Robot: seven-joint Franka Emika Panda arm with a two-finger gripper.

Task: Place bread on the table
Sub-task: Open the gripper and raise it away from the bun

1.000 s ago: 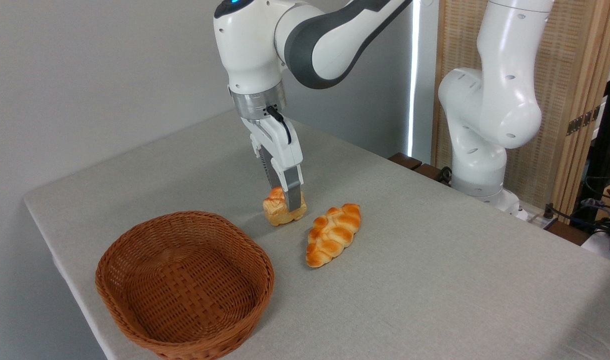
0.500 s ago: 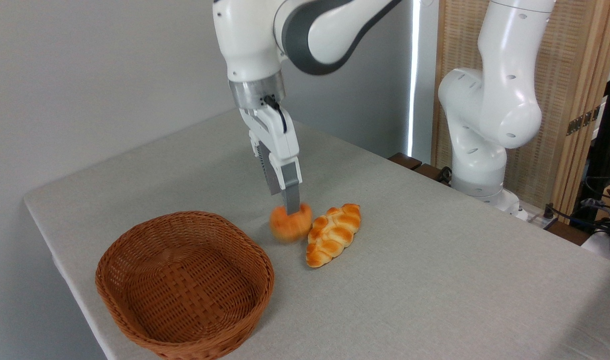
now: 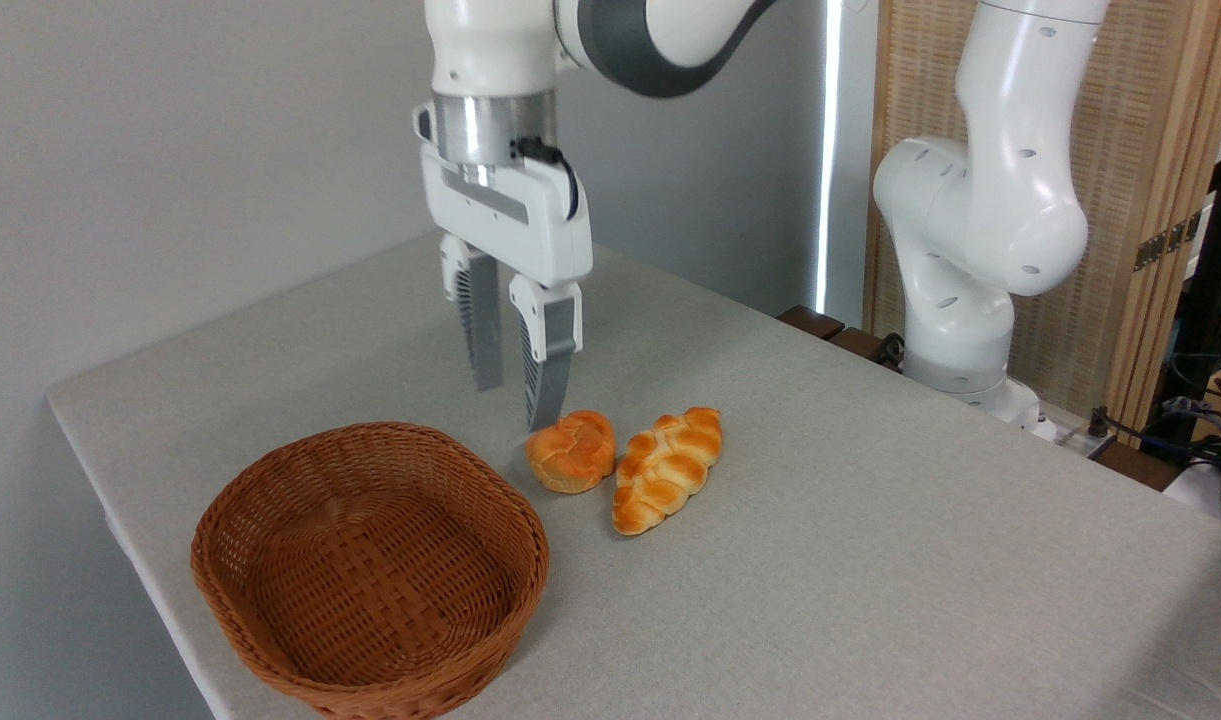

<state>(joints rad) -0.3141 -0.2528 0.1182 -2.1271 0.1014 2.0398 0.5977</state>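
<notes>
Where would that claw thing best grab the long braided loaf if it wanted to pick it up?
Probably across the middle of the braided loaf, coming straight down from above. It lies flat on the table, long and narrow, so its short width fits between the gripper fingers. The small bun sits close on its left side, near the upper end, so one finger needs care there.

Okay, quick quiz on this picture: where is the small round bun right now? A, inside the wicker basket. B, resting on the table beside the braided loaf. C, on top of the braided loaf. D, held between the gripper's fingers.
B: the bun sits on the table beside the braided loaf, with the open gripper above it.
</notes>
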